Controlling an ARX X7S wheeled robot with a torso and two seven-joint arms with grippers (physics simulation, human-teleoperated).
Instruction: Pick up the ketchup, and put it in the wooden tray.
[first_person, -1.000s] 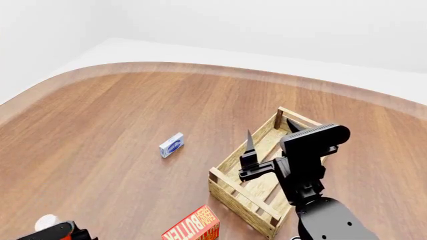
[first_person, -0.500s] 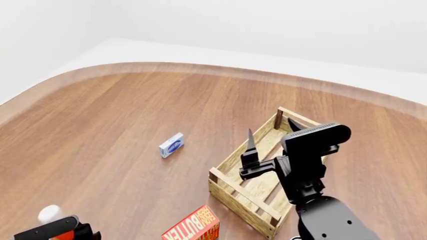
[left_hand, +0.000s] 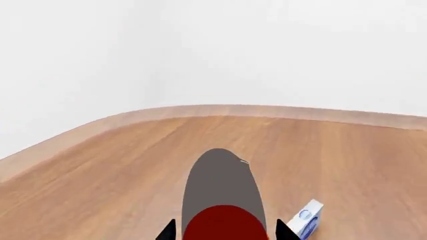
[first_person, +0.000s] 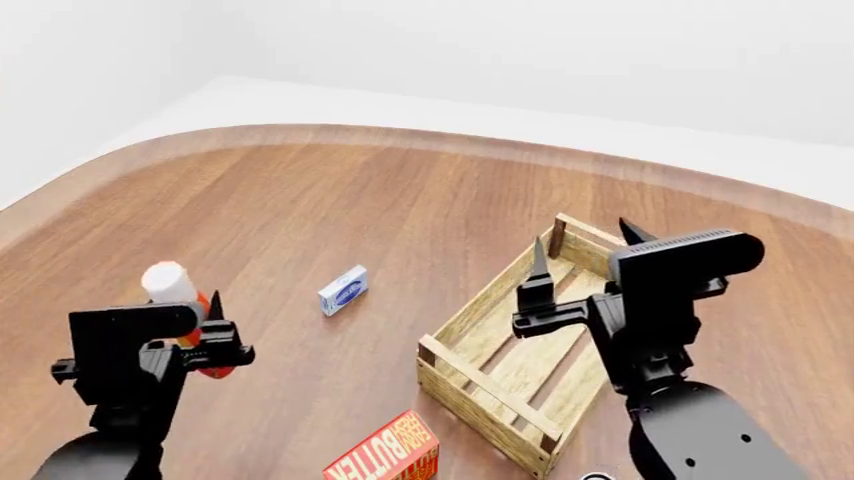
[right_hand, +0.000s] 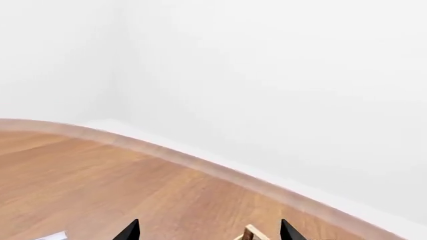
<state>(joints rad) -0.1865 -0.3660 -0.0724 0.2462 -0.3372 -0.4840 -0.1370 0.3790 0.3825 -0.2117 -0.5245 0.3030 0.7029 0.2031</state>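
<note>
Our left hand (first_person: 187, 310) grips the ketchup (first_person: 178, 292) above the desk (first_person: 334, 200) — our right hand (first_person: 581, 245) hangs released over the wooden tray (first_person: 467, 385).

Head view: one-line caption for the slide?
Left gripper holds the orange-red, white-capped ketchup bottle above the wooden table; right gripper hovers open over the pale slatted wooden tray.

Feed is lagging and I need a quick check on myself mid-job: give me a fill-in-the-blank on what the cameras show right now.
1. The ketchup is held by the ____ gripper.
2. The ketchup's cap is coloured ____.
3. The right gripper is open above the wooden ____.
4. The small blue-and-white box lies between the ketchup and the ____.

Missing words: left; white; tray; tray
</note>
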